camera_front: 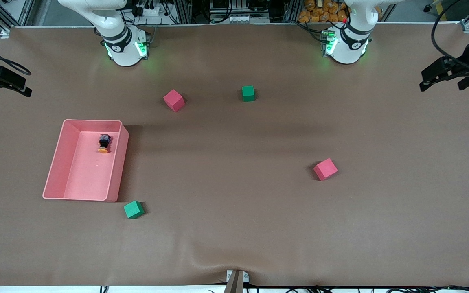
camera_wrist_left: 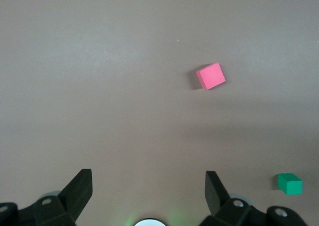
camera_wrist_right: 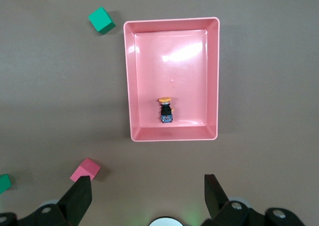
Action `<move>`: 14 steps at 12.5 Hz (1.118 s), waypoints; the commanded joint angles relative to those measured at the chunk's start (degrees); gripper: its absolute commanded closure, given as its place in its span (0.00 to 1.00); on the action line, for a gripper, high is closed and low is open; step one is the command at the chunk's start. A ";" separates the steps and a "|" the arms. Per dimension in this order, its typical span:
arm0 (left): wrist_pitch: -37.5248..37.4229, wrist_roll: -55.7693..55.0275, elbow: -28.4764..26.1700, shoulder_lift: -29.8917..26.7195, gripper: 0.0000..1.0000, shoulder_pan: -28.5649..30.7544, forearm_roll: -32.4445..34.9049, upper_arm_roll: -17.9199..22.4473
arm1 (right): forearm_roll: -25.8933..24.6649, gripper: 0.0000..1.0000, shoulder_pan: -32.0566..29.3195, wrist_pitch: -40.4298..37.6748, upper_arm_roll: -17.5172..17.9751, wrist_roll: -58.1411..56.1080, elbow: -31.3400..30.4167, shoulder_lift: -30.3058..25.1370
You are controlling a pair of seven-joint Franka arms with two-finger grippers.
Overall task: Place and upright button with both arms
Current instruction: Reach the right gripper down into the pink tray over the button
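Note:
The button (camera_front: 104, 143) lies on its side in the pink tray (camera_front: 55, 162), near the tray's end closest to the robots. Its orange cap points toward the front camera and its black body points toward the robots. It also shows in the right wrist view (camera_wrist_right: 166, 111) inside the tray (camera_wrist_right: 213, 76). My right gripper (camera_wrist_right: 148, 188) is open and empty, high above the table beside the tray, and shows at the front view's edge (camera_front: 25, 90). My left gripper (camera_wrist_left: 148, 186) is open and empty, high over bare table at the left arm's end (camera_front: 426, 81).
Two pink cubes (camera_front: 174, 100) (camera_front: 325, 169) and two green cubes (camera_front: 248, 93) (camera_front: 133, 209) are scattered on the brown table. The left wrist view shows one pink cube (camera_wrist_left: 210, 75) and one green cube (camera_wrist_left: 289, 183). The arm bases (camera_front: 124, 49) (camera_front: 346, 44) stand at the table's edge.

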 commanded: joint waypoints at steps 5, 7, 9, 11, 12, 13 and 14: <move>-3.11 -0.05 3.30 0.96 0.00 0.44 1.09 0.07 | -0.03 0.00 -0.47 -1.89 0.25 0.65 0.78 0.28; -3.38 2.31 2.86 1.05 0.00 0.62 1.18 -0.01 | 0.05 0.00 -0.64 -2.32 0.25 0.65 0.34 0.45; -3.38 2.77 2.51 1.14 0.00 0.35 1.09 -0.01 | 0.05 0.00 -0.73 -2.24 0.16 0.57 -0.36 0.98; -3.03 2.59 2.60 1.92 0.00 0.18 1.18 -0.19 | 0.05 0.00 -0.73 0.12 0.16 0.39 -4.13 1.77; -2.77 2.50 2.68 2.28 0.00 0.18 1.09 -0.36 | 0.05 0.00 -0.73 2.48 0.16 0.39 -6.93 2.21; -2.33 2.50 2.77 2.98 0.00 0.09 1.18 -0.36 | 0.05 0.00 -0.73 5.90 0.16 0.30 -9.74 3.17; -1.72 2.50 2.69 3.07 0.00 -0.08 1.18 -0.54 | -0.03 0.00 -0.82 9.59 0.16 0.22 -12.38 4.48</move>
